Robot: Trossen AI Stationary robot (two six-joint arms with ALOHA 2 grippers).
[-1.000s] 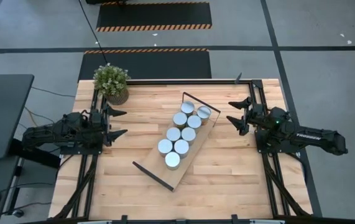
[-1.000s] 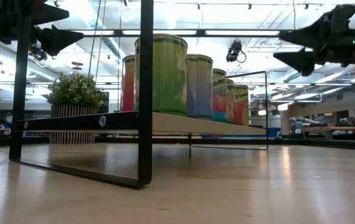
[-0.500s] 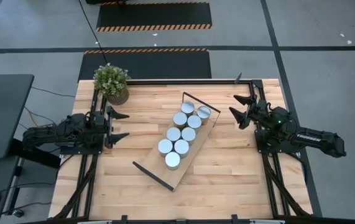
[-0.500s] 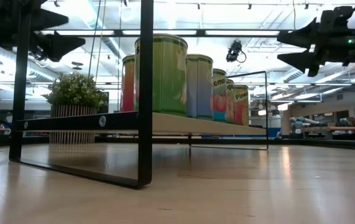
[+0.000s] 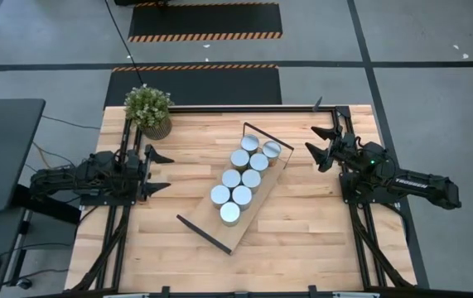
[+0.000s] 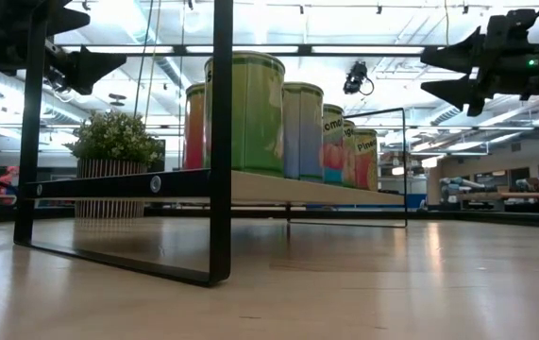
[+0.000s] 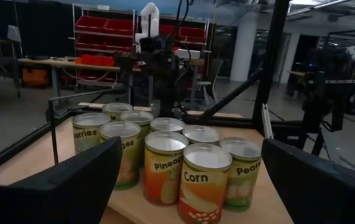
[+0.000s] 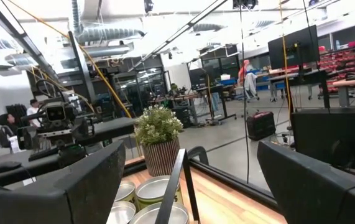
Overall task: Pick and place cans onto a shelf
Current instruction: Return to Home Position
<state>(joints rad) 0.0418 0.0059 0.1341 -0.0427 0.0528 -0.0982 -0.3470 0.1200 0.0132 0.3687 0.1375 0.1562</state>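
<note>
Several cans (image 5: 241,177) with silver tops stand upright in two rows on the shelf (image 5: 234,235), a light-wood board lying diagonally at mid-table on black wire frames (image 6: 220,189). The low view shows the cans' (image 6: 244,113) coloured labels. My left gripper (image 5: 163,171) hovers open at the table's left edge, pointing level at the cans (image 7: 163,165). My right gripper (image 5: 311,141) hovers open at the table's right edge, beyond the shelf's far end. Neither has anything between its fingers.
A potted green plant (image 5: 147,108) stands at the table's far left corner. Black rails (image 5: 360,232) run along the table's left and right edges. Bare plank tabletop (image 5: 302,240) lies on both sides of the shelf. People show in the room behind.
My left gripper has sunk slightly and its fingers have swung a little toward the near edge. My right gripper has swung a little toward the far edge. Both stay open. The cans and the shelf have kept still.
</note>
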